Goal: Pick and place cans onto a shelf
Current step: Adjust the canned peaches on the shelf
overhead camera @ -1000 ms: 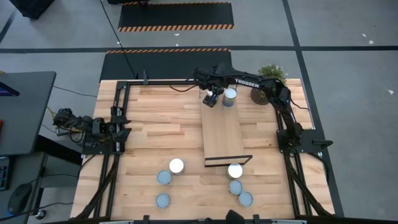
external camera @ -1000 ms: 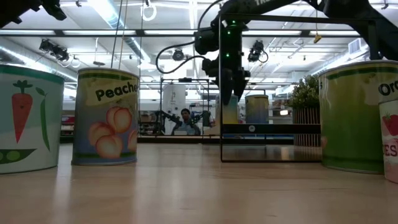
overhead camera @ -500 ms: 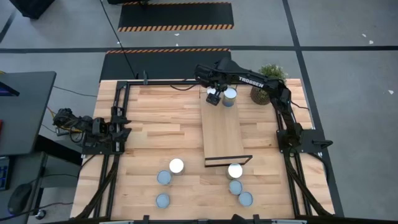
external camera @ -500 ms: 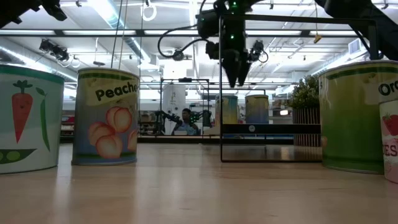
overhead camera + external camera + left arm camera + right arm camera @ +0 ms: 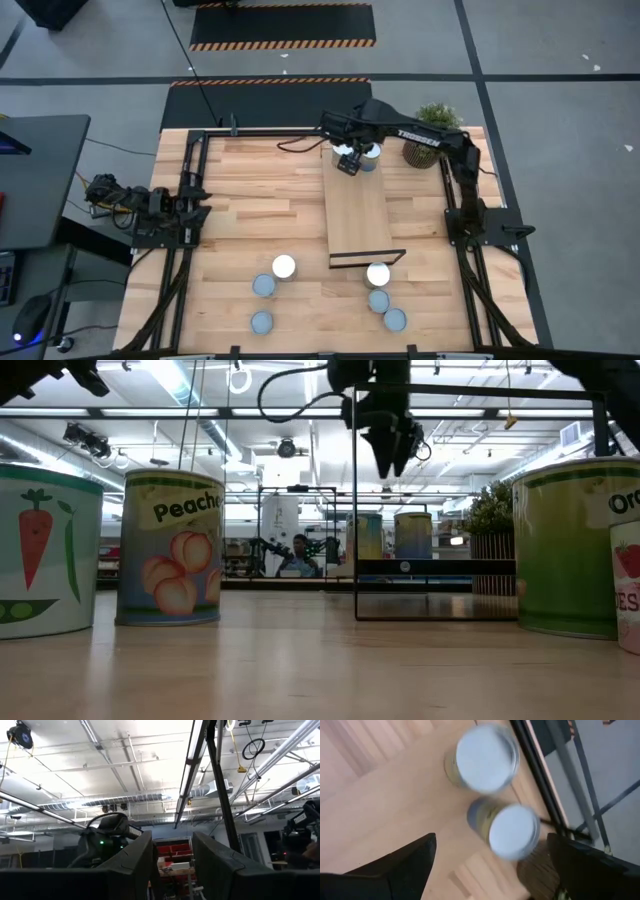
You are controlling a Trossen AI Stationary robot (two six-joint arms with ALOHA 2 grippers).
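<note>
The right gripper (image 5: 347, 160), jaws open and empty, is hovering above two cans (image 5: 485, 757) at the shelf's (image 5: 358, 215) far end. Next likely means fetching a near can (image 5: 378, 273)

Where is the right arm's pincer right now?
In the high view the right pincer hovers open above the shelf's far end, beside the cans standing there, near the potted plant.

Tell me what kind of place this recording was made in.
Probably a robotics lab or workshop: the wooden table stands on a grey floor with hazard-striped mats, under an open ceiling of strip lights and ducts, with more rigs behind.
</note>
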